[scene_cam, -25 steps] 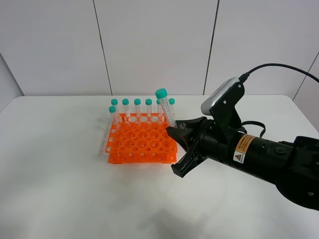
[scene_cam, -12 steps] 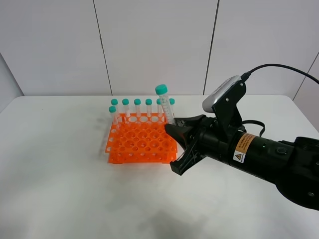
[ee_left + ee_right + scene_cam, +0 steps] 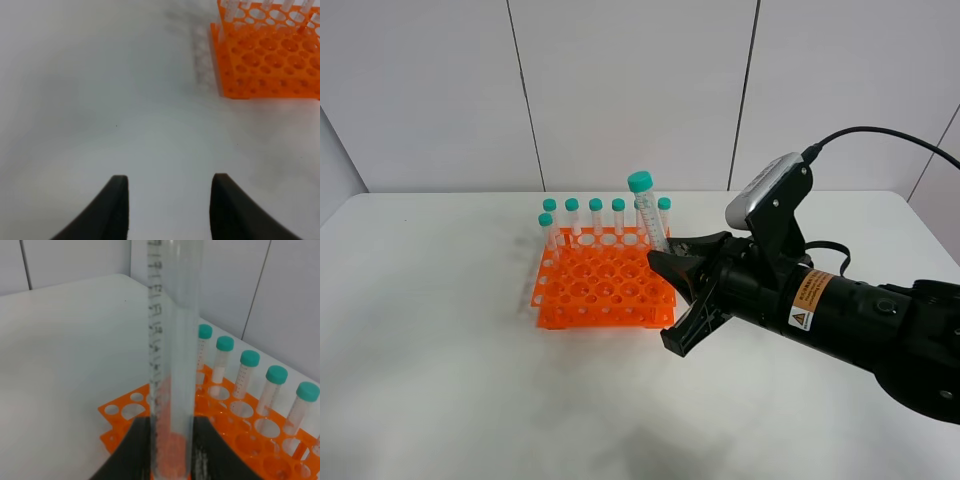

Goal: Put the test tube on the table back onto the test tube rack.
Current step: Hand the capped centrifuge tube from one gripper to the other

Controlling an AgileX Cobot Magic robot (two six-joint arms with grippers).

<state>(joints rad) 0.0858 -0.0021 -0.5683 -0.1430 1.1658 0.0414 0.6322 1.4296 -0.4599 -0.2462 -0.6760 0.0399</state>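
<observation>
My right gripper (image 3: pixel 662 258) is shut on the test tube (image 3: pixel 648 218), a clear tube with a teal cap, held cap up and leaning slightly left. In the head view it shows in front of the right back corner of the orange test tube rack (image 3: pixel 590 295). In the right wrist view the tube (image 3: pixel 172 340) stands between the two dark fingers (image 3: pixel 135 440), with the rack's holes (image 3: pixel 235 410) below it. My left gripper (image 3: pixel 170 176) is open over bare table (image 3: pixel 100 100), nothing between its fingers, and the rack (image 3: pixel 270 65) lies well ahead of it.
Several identical teal-capped tubes (image 3: pixel 595 215) stand in the rack's back row and one at its left side; the same tubes (image 3: pixel 248 370) show in the right wrist view. The white table (image 3: pixel 420 350) lies around the rack. A black cable (image 3: pixel 880 135) arcs over the right arm.
The right gripper has carried the test tube slightly up and to the left, further over the rack. The left gripper has not moved.
</observation>
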